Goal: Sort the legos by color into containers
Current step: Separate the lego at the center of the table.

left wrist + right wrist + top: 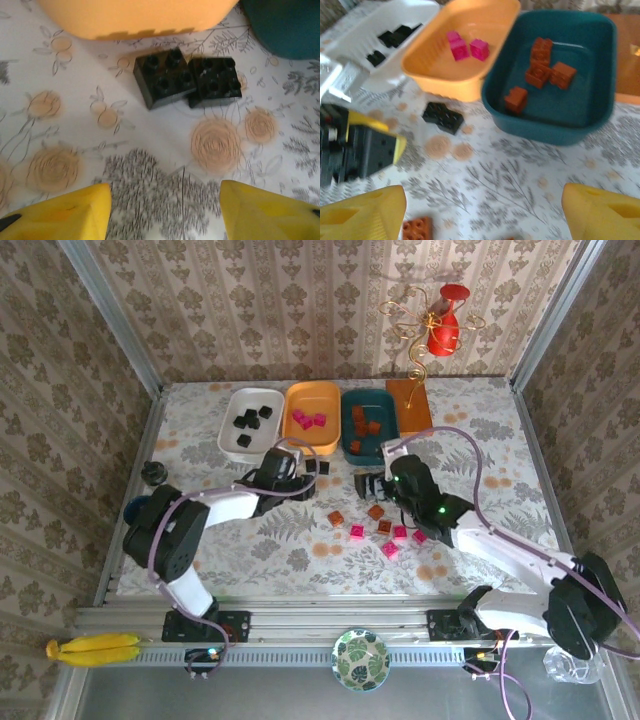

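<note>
Floral-print surface [290, 540], patterned wallpaper walls [250, 300] on three sides. White tray [262, 398], orange-yellow tray [315, 397] and teal tray [388, 405] side by side at far edge, holding black, pink and brown bricks respectively. Two black legos [186, 79] touching, just beside orange-yellow tray. Pink and brown legos [384, 528] loose mid-surface. Left end effector [165, 200] parted, empty, near black pair. Right end effector [484, 210] wide, empty.

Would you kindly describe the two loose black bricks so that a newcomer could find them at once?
Three trays line the far side of the table. Just in front of the orange-yellow tray, toward its teal neighbour, two black bricks lie touching. The loose bricks nearer the arms are pink or orange-brown.
</note>
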